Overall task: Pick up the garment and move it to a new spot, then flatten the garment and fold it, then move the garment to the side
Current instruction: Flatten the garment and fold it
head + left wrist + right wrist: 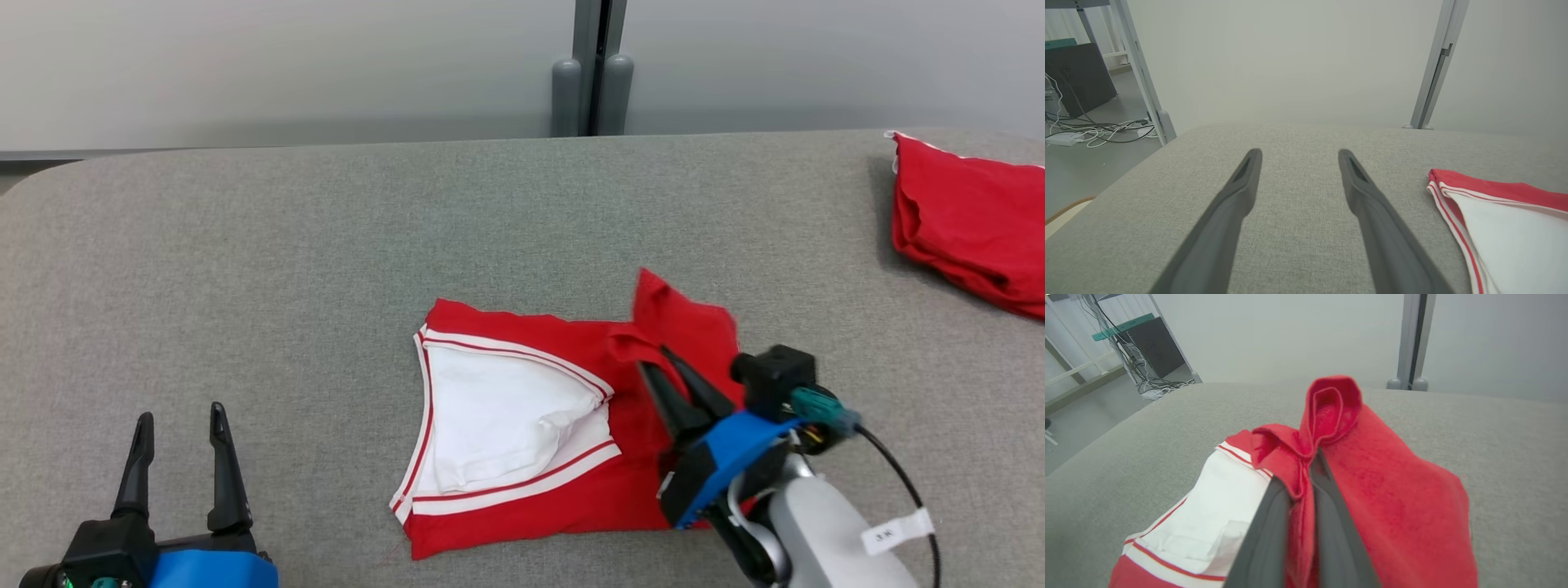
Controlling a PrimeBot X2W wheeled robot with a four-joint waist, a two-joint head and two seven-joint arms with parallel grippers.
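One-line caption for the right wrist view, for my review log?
Right gripper shut on a raised fold of the red-and-white garment on the grey table.

Laboratory or test room: grey fabric-covered tabletop (245, 245), plain pale partition panels (286, 65) joined by a metal post (1437, 69), loose cables (1098, 130) on the bare floor (1086, 171), dark equipment box (1155, 347).

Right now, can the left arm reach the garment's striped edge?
Probably yes. Bare table lies between the left arm and the garment, and its jaws stand open. The right arm grips the red cloth on the far side, out of the way.
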